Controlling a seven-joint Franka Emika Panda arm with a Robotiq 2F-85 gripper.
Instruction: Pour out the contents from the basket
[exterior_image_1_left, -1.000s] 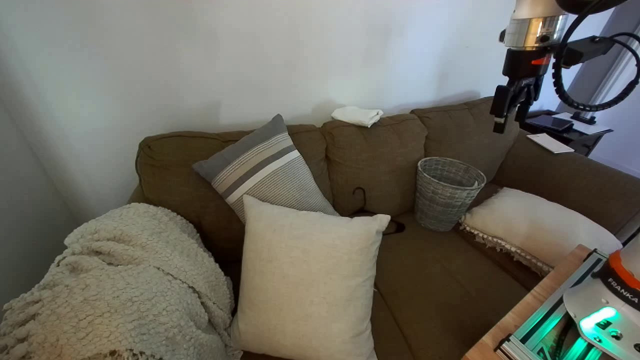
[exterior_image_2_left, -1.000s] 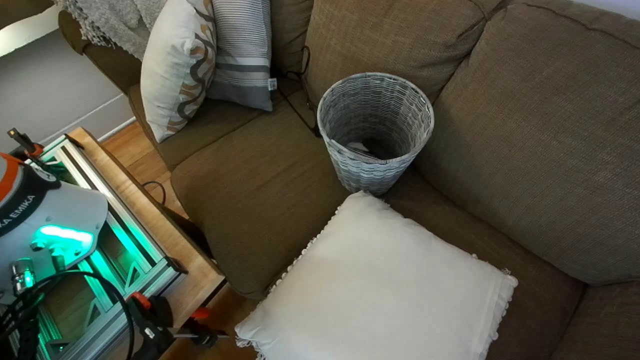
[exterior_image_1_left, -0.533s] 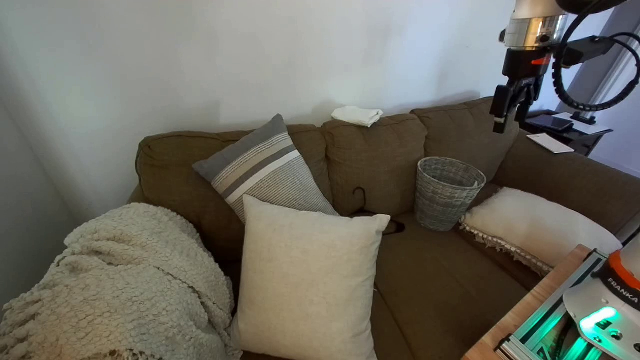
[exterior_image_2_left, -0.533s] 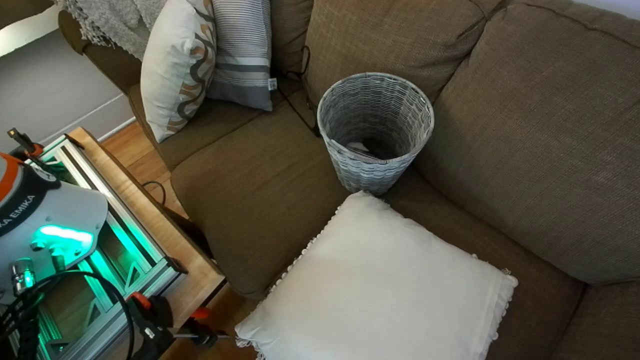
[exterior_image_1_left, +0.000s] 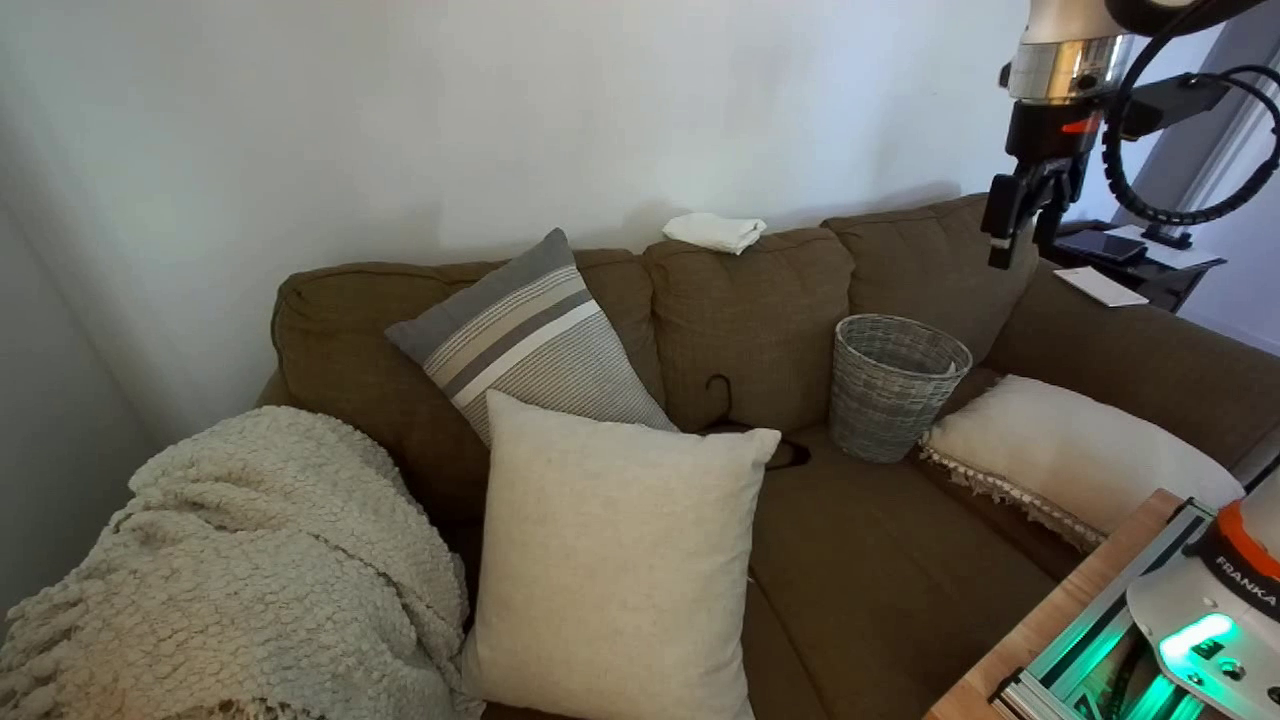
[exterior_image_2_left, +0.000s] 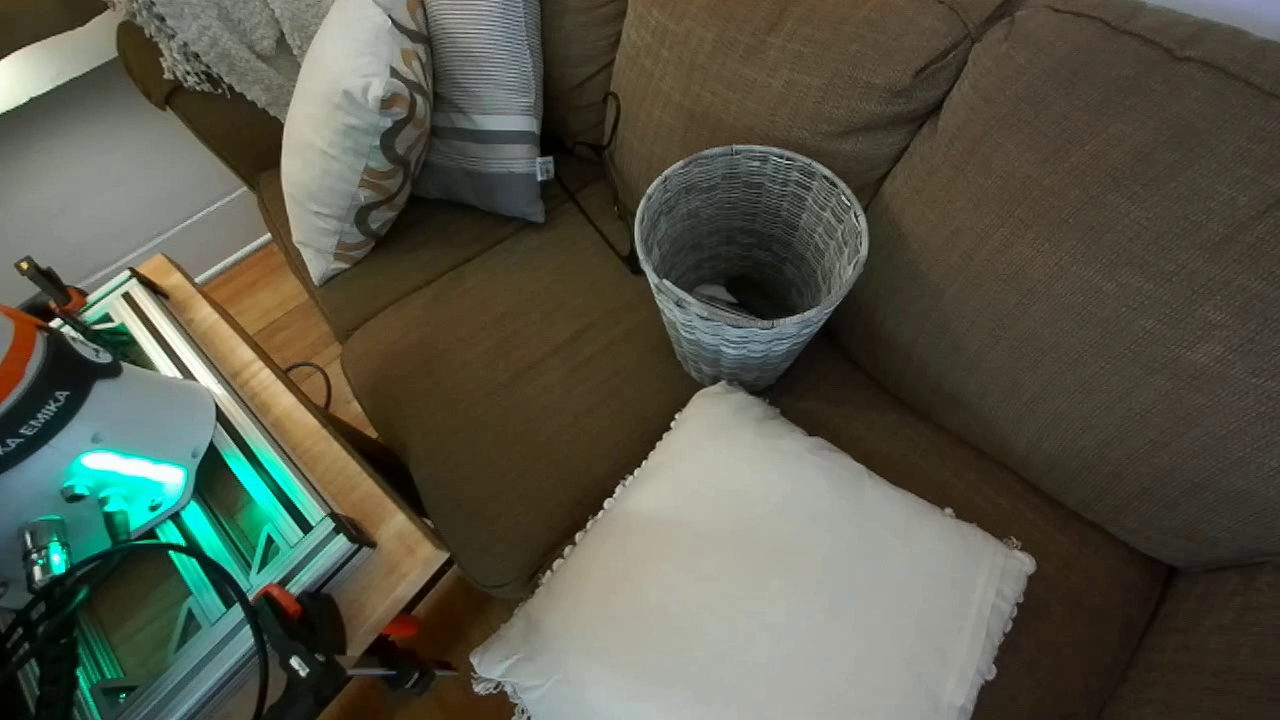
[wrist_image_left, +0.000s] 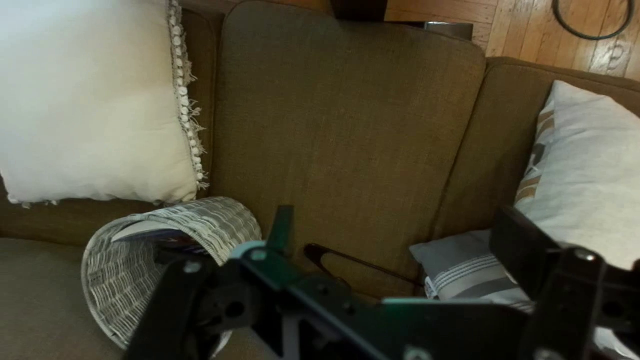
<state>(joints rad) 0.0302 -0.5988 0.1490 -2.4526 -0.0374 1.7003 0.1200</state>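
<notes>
As I go left to right across the brown sofa (exterior_image_1_left: 900, 530) in an exterior view, with the grey wicker basket (exterior_image_1_left: 885, 412) as the middle of my clock, a nubby cream sherpa blanket (exterior_image_1_left: 250, 560) lies heaped between eight and nine o'clock, farthest out. The grey striped throw pillow (exterior_image_1_left: 548, 345) leans at nine, and in front of it the plain cream pillow (exterior_image_1_left: 620, 560) stands at eight. A folded white cloth (exterior_image_1_left: 712, 232) rests atop the sofa's back toward ten. The dark clothes hanger (exterior_image_1_left: 801, 457) lies between eight and nine, partly behind the plain cream pillow. The grey wicker basket stands upright on the sofa's seat; its contents (exterior_image_2_left: 716, 294) lie deep inside, something pale beside something dark, too shaded to name. At one o'clock hangs my gripper (exterior_image_1_left: 1022, 245), pointing down, well apart from the basket. My wrist view shows its two fingers (wrist_image_left: 283, 225) spread wide, released, and the basket there at eight o'clock, partly hidden by one finger. The fringed white pillow (exterior_image_1_left: 1080, 445) lies near four, a corner just beside the basket's bottom. Farther out at four, my robot base (exterior_image_1_left: 1215, 580) sits on a metal frame (exterior_image_2_left: 190, 670), its light (exterior_image_1_left: 1195, 637) glowing green.
</notes>
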